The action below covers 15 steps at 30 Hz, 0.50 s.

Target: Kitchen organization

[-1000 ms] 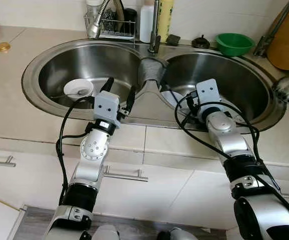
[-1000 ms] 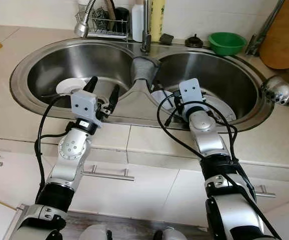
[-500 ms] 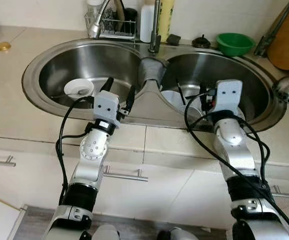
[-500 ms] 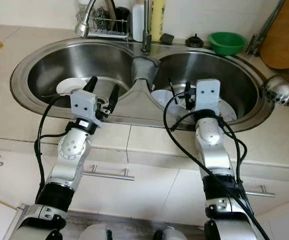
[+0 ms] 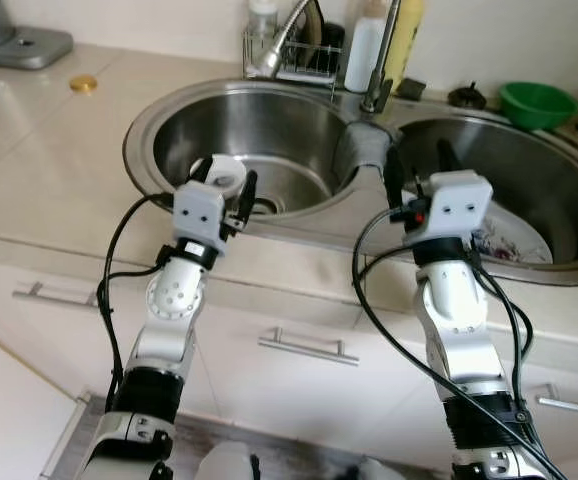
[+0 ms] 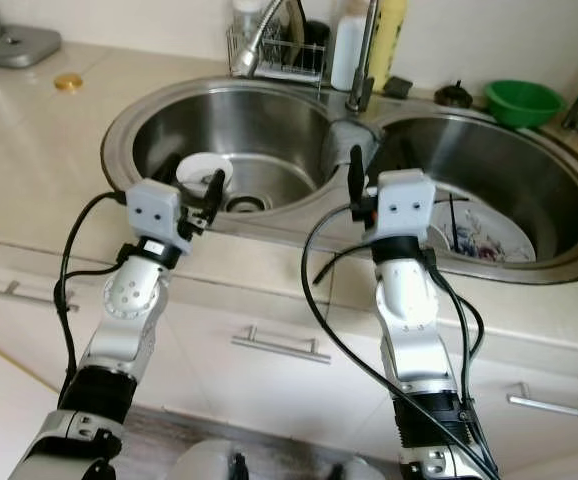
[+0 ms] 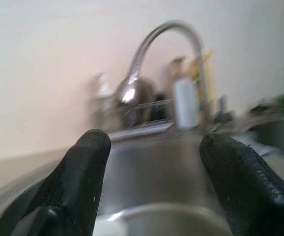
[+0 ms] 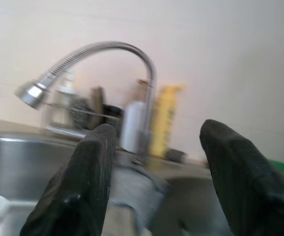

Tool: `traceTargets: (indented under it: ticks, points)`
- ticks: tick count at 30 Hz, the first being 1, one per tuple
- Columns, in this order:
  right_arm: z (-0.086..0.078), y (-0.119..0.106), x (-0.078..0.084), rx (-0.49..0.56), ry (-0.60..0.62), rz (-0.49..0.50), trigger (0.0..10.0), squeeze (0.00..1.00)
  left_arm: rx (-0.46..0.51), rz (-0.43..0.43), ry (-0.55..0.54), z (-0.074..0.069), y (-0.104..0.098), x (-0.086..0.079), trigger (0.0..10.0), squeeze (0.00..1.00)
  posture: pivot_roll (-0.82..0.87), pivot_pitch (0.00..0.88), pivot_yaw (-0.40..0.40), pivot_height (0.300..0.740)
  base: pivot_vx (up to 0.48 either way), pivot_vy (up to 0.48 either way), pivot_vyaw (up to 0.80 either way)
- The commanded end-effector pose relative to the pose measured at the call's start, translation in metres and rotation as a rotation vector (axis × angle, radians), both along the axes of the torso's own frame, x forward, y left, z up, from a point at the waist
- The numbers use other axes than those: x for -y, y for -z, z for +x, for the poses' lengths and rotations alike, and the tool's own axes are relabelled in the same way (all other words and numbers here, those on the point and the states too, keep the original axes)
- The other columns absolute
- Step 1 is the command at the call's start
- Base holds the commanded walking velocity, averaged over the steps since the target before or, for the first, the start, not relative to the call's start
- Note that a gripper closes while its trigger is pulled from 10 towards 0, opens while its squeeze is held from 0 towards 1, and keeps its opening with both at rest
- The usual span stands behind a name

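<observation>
Left eye view: both black-fingered hands, left hand point(image 5: 231, 187) and right hand point(image 5: 415, 168), spread empty above round steel sink point(image 5: 159, 120).

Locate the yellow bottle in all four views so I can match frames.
Left eye view: yellow bottle at the top edge, behind the sink divider, right of the white bottle.
Right eye view: same spot at the top edge, right of the white bottle.
Left wrist view: blurred, just behind the faucet upright, beside the white bottle.
Right wrist view: beside the faucet upright, white bottle on the upright's other side.
Shared landmark: the gooseneck faucet.
</observation>
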State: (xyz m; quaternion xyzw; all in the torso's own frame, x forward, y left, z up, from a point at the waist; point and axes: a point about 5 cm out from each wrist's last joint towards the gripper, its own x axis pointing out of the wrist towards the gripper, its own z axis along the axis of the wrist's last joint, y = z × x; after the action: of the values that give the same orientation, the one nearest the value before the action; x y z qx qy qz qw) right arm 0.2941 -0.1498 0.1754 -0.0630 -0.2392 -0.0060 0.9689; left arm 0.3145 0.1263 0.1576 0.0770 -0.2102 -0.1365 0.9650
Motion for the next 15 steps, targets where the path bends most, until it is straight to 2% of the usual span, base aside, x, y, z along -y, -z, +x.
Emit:
traceTargets:
  ticks: [1,6,11,15]
  points:
    - [-0.003,-0.004,0.003,0.033,0.016,0.004,10.0,0.0,0.052,0.026,0.054,-0.003,-0.012,0.012,10.0,0.0,0.19,0.0,-0.063,0.74,0.0,0.48,0.0]
    - [-0.005,-0.009,-0.001,0.074,0.02,-0.001,10.0,0.0,0.056,0.043,0.067,-0.008,-0.011,0.012,10.0,0.0,0.19,0.0,-0.054,0.74,0.0,0.48,0.0]
    - [-0.009,-0.011,-0.001,0.104,0.035,-0.017,10.0,0.0,0.106,0.074,0.088,-0.015,-0.022,0.013,10.0,0.0,0.2,0.0,-0.049,0.74,0.0,0.48,0.0]
    - [-0.013,-0.007,-0.003,0.107,0.034,-0.052,10.0,0.0,0.115,0.127,0.088,-0.025,-0.024,0.006,10.0,0.0,0.19,0.0,-0.039,0.74,0.0,0.48,0.0]
